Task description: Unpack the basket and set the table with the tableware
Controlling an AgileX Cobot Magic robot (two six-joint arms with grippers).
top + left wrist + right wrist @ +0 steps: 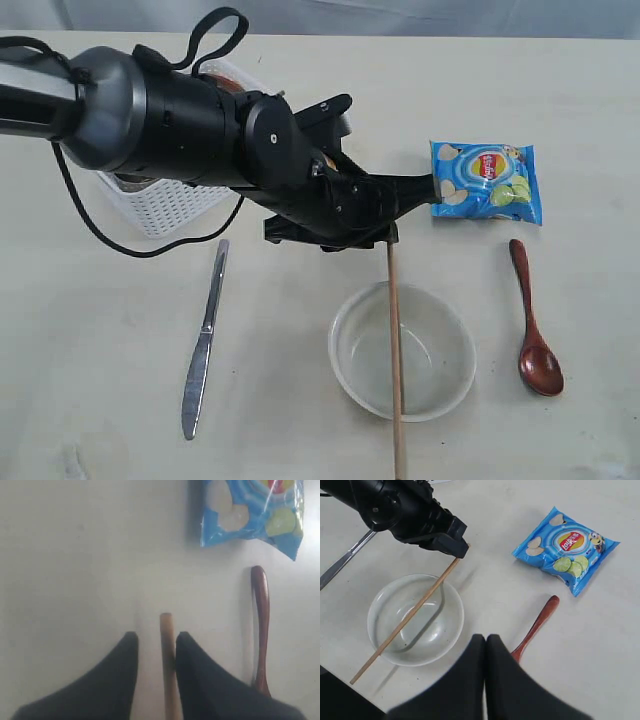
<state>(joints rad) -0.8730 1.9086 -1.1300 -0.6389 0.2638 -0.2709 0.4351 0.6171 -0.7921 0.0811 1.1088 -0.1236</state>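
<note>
Left claw [156, 636] slightly spread around chopstick [166, 630], gaps visible from wrist; right claw [485, 640] pressed together.

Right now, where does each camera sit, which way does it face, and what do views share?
Exterior view: high, looking down at the table, bowl, knife; left arm crosses.
Left wrist view: behind left gripper, facing down at chopstick, chips bag.
Right wrist view: behind shut right gripper, facing the bowl.
Shared: all show the wooden spoon.

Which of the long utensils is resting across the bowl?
The wooden chopstick: it bridges the pale bowl, while the steel knife and dark wooden spoon lie flat on the table.
</note>
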